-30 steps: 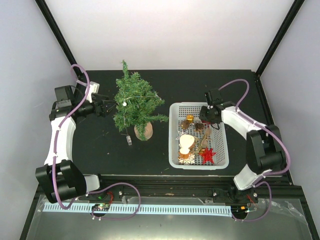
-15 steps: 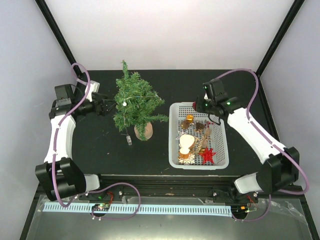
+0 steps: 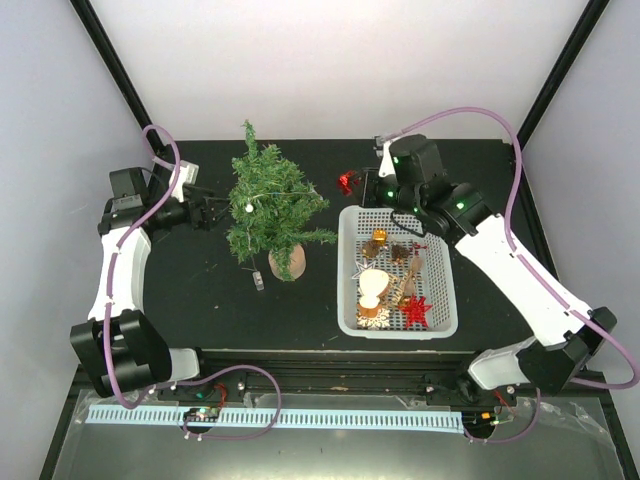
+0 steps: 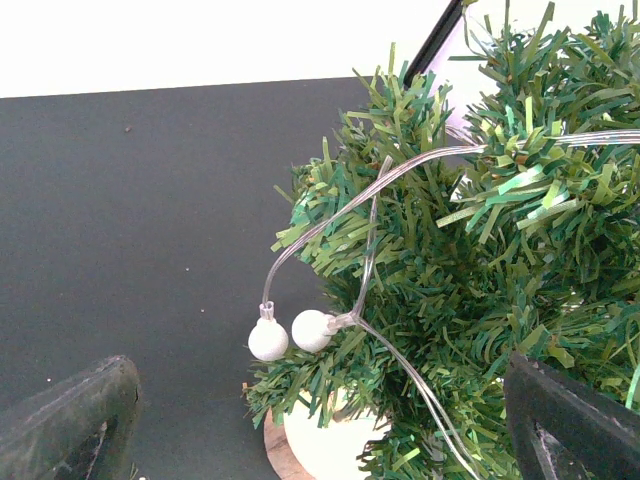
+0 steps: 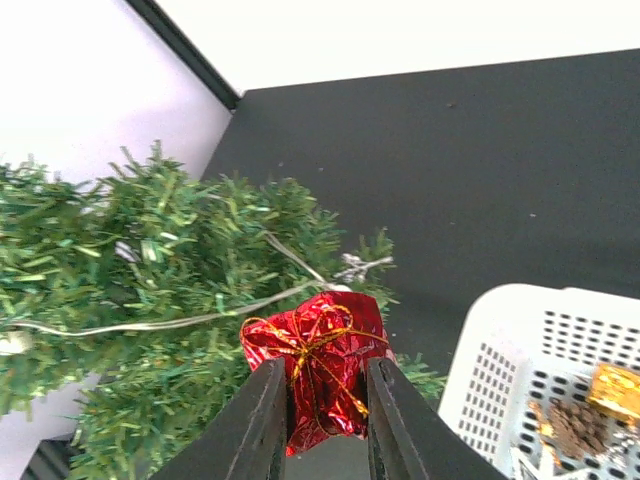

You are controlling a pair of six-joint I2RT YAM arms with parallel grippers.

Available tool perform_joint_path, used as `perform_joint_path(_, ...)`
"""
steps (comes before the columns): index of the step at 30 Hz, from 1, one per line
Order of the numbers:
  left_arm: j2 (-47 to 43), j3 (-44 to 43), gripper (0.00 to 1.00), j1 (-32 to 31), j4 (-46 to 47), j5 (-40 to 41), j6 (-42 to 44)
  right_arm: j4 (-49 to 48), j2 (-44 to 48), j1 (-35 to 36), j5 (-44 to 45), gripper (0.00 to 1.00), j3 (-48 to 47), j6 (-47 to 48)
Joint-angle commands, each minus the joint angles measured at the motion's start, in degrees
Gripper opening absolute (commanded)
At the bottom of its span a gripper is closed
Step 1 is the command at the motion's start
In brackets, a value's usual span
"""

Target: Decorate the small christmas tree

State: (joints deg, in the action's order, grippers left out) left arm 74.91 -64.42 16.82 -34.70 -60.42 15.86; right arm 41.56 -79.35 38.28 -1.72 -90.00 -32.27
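The small christmas tree [image 3: 270, 205] stands left of centre on its round wooden base [image 3: 288, 264], a clear light string with white beads [image 4: 268, 340] draped over its branches. My left gripper [image 3: 207, 214] waits open just left of the tree; its fingers [image 4: 62, 425] straddle the lower branches [image 4: 430, 300] without touching. My right gripper [image 3: 365, 184] hangs above the mat between tree and basket, shut on a red foil gift ornament [image 5: 318, 355] tied with gold thread, also visible from above [image 3: 347, 182]. In the right wrist view the tree [image 5: 170, 260] sits just behind the ornament.
A white plastic basket [image 3: 347, 270] right of the tree holds a red star [image 3: 416, 310], a gold parcel [image 3: 379, 238], a wooden bell shape [image 3: 372, 286] and pine cones. A small clip [image 3: 258, 283] lies by the tree base. Black frame posts rise at both back corners.
The right arm rose out of the basket and swung left and back toward the tree, carrying the red gift ornament. The left arm stayed still.
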Motion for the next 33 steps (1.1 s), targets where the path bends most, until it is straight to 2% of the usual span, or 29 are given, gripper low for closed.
perform_joint_path(1,0.1,-0.4,0.99,0.3,0.4,-0.9,-0.1,-2.3,-2.2,0.6,-4.8,0.23,-3.5,-1.8)
perform_joint_path(9,0.0,0.2,0.99,0.3,0.8,-1.7,-0.4,-7.5,-6.7,0.9,-11.0,0.23,-7.2,-4.1)
perform_joint_path(21,0.1,1.0,0.99,0.3,1.8,-2.6,-1.0,-7.1,-14.8,3.4,-14.2,0.23,-16.0,-5.2)
perform_joint_path(33,0.3,1.4,0.99,0.4,2.0,-3.6,-0.9,-8.4,-17.8,4.6,-15.6,0.23,-14.4,-6.7)
